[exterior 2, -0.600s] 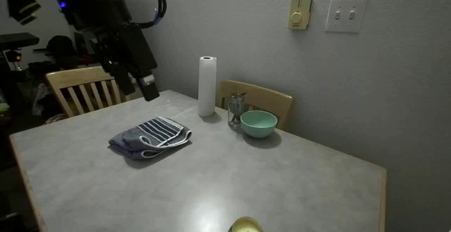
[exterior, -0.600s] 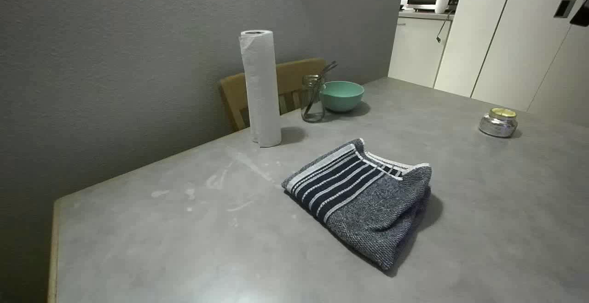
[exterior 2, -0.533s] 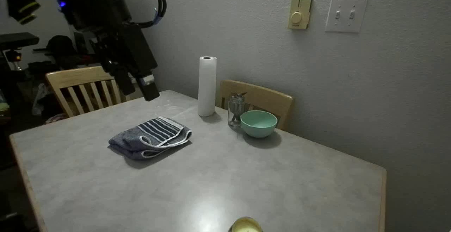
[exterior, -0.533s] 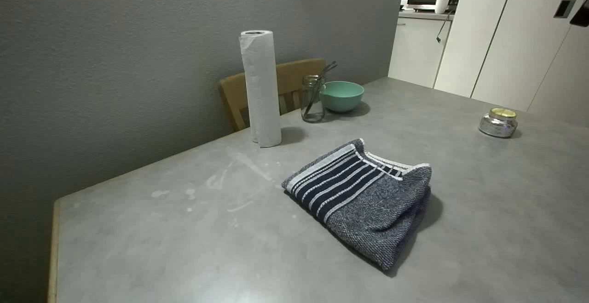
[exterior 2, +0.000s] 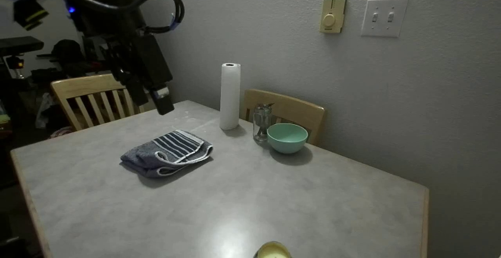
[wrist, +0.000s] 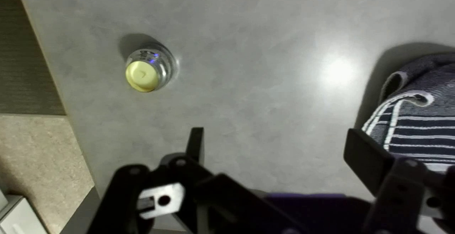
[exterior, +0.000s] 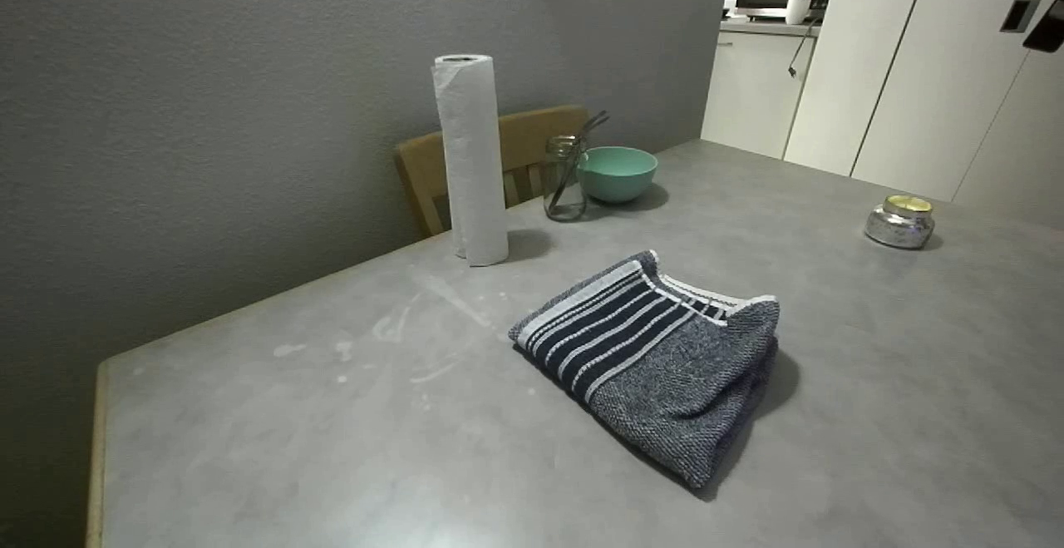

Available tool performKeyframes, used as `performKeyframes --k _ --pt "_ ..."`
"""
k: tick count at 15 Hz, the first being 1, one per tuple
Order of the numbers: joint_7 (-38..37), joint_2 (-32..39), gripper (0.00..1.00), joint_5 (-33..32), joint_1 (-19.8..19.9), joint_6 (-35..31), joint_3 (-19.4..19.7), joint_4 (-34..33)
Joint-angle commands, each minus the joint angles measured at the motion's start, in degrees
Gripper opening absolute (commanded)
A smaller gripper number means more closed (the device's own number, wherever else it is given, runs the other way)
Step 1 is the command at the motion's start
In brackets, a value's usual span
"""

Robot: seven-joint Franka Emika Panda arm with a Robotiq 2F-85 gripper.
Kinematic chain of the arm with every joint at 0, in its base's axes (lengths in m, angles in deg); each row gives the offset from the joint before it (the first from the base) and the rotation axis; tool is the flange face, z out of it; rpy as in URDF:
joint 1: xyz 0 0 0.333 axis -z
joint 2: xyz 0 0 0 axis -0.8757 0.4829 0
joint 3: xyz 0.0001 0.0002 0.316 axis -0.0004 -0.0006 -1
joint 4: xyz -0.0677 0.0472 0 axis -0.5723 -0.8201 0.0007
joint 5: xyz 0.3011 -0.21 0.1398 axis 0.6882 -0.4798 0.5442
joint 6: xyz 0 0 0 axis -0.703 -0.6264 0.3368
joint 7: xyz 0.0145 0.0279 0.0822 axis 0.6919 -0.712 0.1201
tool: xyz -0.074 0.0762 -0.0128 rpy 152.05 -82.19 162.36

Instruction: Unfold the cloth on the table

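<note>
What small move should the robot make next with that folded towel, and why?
Probably ease the open gripper toward the curled white edge of the towel: the towel lies folded, that raised edge looks graspable, and the wrist view shows it toward picture right.

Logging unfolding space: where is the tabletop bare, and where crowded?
Bare table lies between the towel, green bowl and silver jar; another bare patch, scuffed, between the towel, paper-towel roll and wooden edge. It is crowded beside the chair, where glass jar and bowl stand close together, the roll nearby.
</note>
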Motion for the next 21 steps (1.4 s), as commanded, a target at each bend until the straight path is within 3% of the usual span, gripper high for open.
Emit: performKeyframes --k 1,5,6,11,16,21 --pt "5.87 4.79 1.00 11.60 -6.56 -2.56 2.86 0.78" --pt "12.52 11.69 1.00 24.50 -12.75 -3.19 3.26 0.14" --pt "9.03 7.64 1.00 20.76 -9.73 -1.76 1.29 0.92" --pt "9.85 11.53 1.00 23.75 -11.12 -3.38 0.99 0.90" --pt "0.32 18.15 1.00 28.25 -12.13 -7.68 -1.75 0.99" --pt "-1.78 27.33 1.00 35.33 -13.45 -12.34 -5.75 -1.76"
